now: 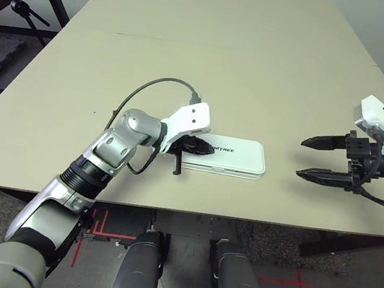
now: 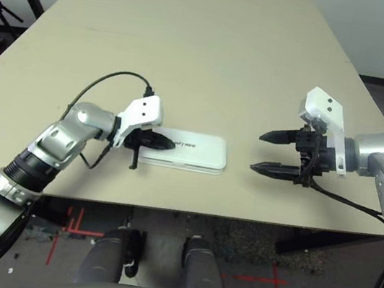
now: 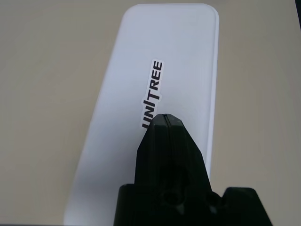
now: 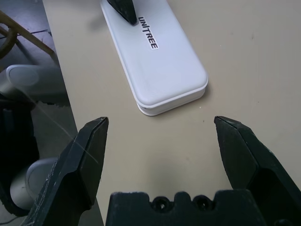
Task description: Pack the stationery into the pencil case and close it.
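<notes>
Bright, even overhead light, soft short shadows, all views sharp.

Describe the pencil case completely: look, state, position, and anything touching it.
The pencil case is a flat white rectangle with rounded corners, smooth like plastic, with dark lettering on its lid. The lid is down, a seam running round the side. It lies flat on the table near the front edge. The shut left gripper rests its tip on the lid at the lettering end. The open right gripper hangs apart from the other end.

Open tabletop [image 1: 214, 52] is seen around the closed pencil case [image 1: 237, 156]. Its left end is covered by the shut left gripper [image 1: 202, 146]; its right end is unobstructed, faced by the spread right gripper [image 1: 308, 158].
</notes>
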